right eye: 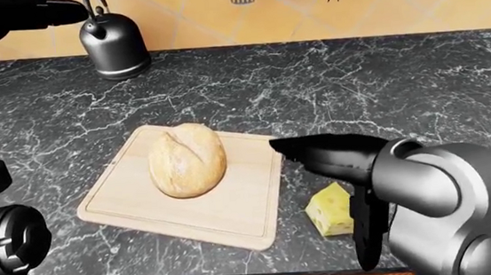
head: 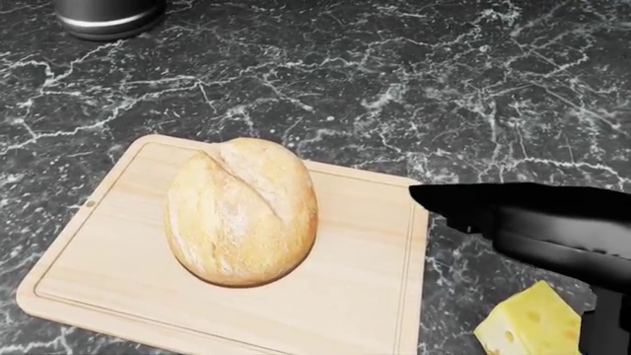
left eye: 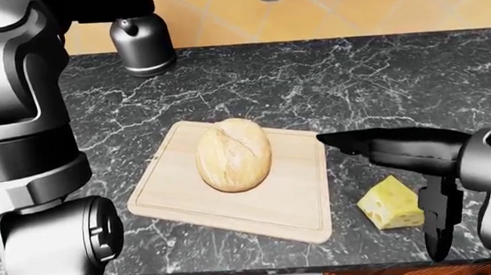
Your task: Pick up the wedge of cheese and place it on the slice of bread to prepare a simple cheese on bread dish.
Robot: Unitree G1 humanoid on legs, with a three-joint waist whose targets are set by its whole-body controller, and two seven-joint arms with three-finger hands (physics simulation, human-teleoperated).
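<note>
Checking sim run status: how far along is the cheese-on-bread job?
Done: nothing placed yet. The cheese wedge lies on the marble counter, right of the cutting board, apart from the bread loaf on the board. In hand: the right robot hand is at the wedge with open fingers, one pointing over the board's edge, one hanging beside the cheese; no grasp visible. Left: grip, lift, set it on the bread.
</note>
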